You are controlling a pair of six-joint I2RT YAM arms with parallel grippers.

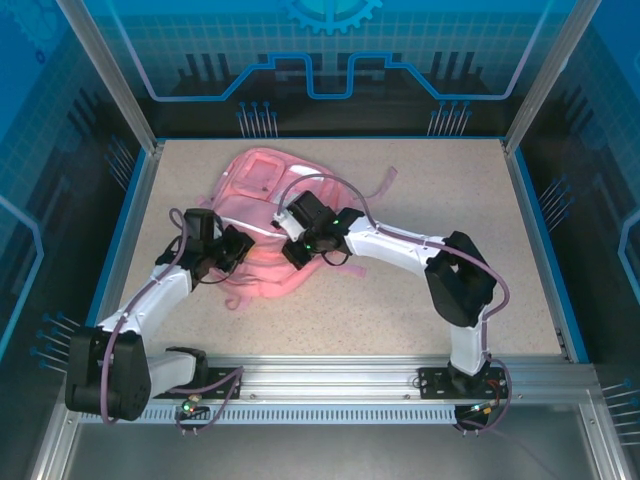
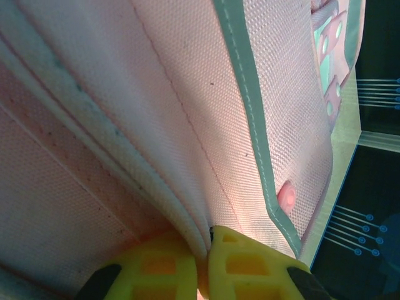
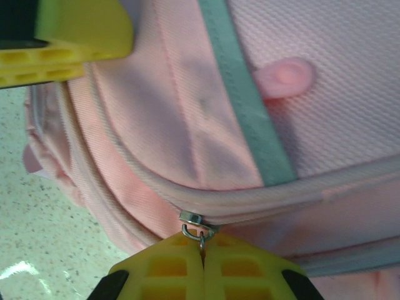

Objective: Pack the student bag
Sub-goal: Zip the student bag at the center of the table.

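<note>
Right gripper (image 3: 202,250): jaws pressed together, pinching the zip pull (image 3: 199,225).
Left gripper (image 2: 209,240): jaws pressed together, pinching a seam fold (image 2: 156,187).
Bag (image 1: 262,180): lying flat, left of centre on the table (image 1: 440,200).
Risk: pull likely slipping free if dragged off-line; fold tugging loose, bag sliding.
Obstruction: left gripper sitting just beside the zip track (image 3: 281,194); arms crowding.

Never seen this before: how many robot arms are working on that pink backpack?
2. The left arm reaches in from the left, pinching the backpack; the right arm from the right, gripping its zip pull.
</note>
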